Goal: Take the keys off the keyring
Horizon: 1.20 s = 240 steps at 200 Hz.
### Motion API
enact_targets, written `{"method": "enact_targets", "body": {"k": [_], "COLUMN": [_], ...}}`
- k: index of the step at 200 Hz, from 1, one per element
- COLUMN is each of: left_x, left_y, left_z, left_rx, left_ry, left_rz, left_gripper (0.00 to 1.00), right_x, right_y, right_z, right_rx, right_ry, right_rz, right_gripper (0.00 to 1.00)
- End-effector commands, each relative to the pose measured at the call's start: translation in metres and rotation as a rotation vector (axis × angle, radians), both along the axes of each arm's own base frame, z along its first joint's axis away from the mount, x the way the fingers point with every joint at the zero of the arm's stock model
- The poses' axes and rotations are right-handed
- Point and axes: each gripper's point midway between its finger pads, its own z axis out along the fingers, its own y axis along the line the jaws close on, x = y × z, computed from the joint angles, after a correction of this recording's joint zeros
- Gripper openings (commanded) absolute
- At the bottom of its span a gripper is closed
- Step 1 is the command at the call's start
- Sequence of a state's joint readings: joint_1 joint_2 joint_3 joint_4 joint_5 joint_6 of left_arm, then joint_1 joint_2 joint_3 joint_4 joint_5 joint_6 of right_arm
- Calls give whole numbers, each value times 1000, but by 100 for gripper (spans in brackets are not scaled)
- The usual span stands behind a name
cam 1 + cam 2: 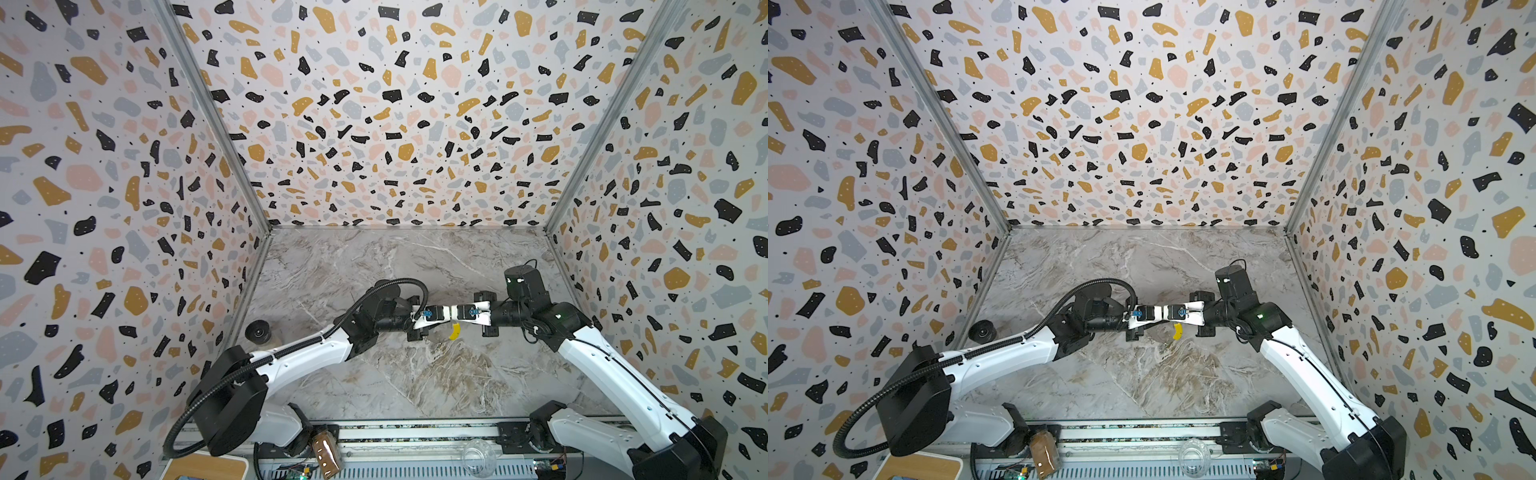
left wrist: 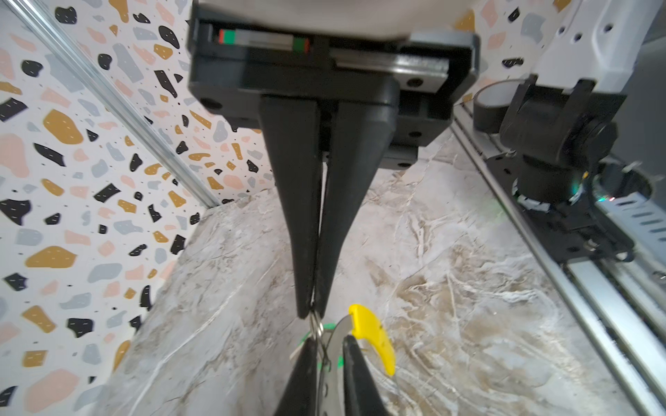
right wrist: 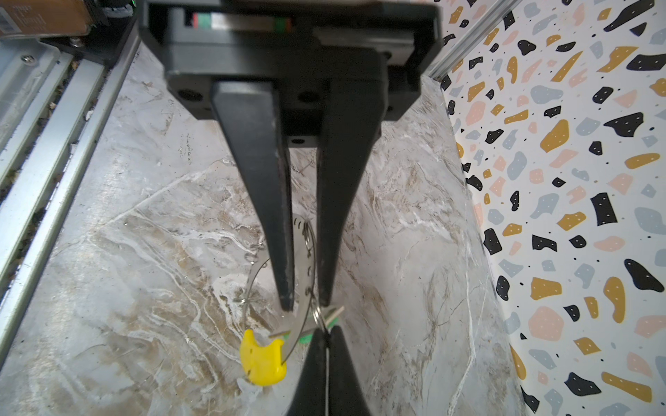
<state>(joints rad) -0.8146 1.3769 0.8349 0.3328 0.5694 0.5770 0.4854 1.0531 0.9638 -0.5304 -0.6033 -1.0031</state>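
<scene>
Keyring [image 3: 304, 273], yellow sleeve [image 3: 262, 360] twd rail [image 3: 54, 119]

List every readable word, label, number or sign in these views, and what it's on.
No legible words, numbers or logos in any view.
On the brown container, a white label: barcode-like print, too blurred to read.
On the brown jar by the front rail: pale marks, too small to read.
On the grey metal keyring: only dots along the rim, no characters.
</scene>
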Motion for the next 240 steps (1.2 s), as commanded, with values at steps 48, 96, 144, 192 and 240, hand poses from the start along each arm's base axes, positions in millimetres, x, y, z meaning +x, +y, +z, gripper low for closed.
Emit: {"method": "enact_targets", "body": {"k": [48,96,144,192,240], "left_x": [7,7,13,14,18], "left_y": [11,8,5,-2,-8], "left_z": [39,35,32,29,27], "left_rx": [-69,-72,-48,-34,-34], "left_ry": [-180,-226,-243,-236,-230], "left_rz": [122,177,216,216,231], "left_gripper": [26,27,26,24,22], "right_x": [7,8,10,12,13], "right_y": [0,0,-3,-1,-1], "right_z": [11,13,11,16,17], "right_rx": [13,12,-7,0,1], "right_ry": [48,98,125,119,118], "right_rz": [-57,-85,-111,-113,-117], "right_gripper": [1,1,2,2,2]}}
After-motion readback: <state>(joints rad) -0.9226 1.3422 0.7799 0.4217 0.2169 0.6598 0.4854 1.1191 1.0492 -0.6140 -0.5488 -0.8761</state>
